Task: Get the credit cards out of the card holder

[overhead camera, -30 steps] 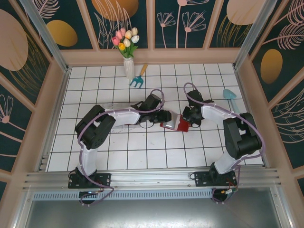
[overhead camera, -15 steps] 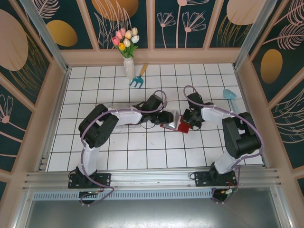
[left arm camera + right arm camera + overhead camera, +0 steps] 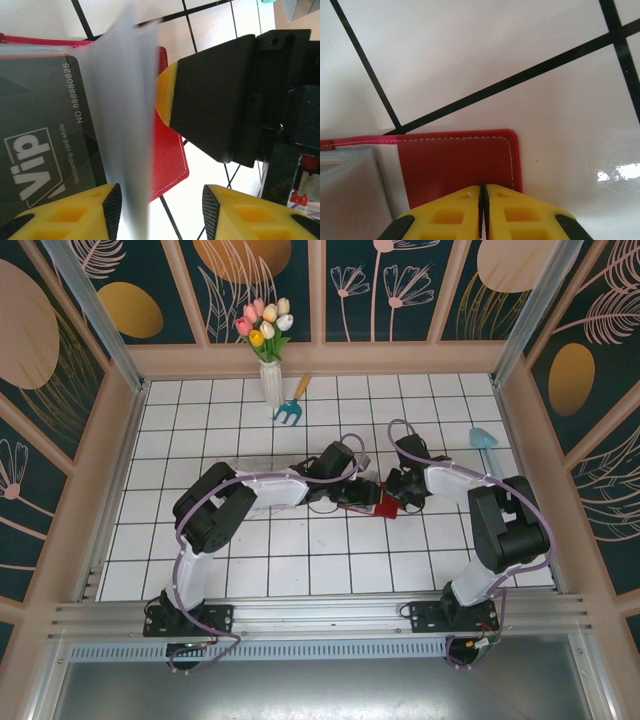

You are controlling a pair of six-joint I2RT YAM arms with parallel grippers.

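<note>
Left gripper, fingers apart, with a pale blurred flap of the card holder standing between them. Right gripper, fingers pressed together, tips meeting the holder's red cover near its corner. White tiled table seen from above: the red holder lies open just toward 3 o'clock of the centre. The left gripper is at its 9 o'clock side and the right gripper at its 3 o'clock side. A black VIP card sits inside the holder.

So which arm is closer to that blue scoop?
Right. The scoop lies just past the right arm; the left arm sits well to its left, beyond the card holder.
</note>
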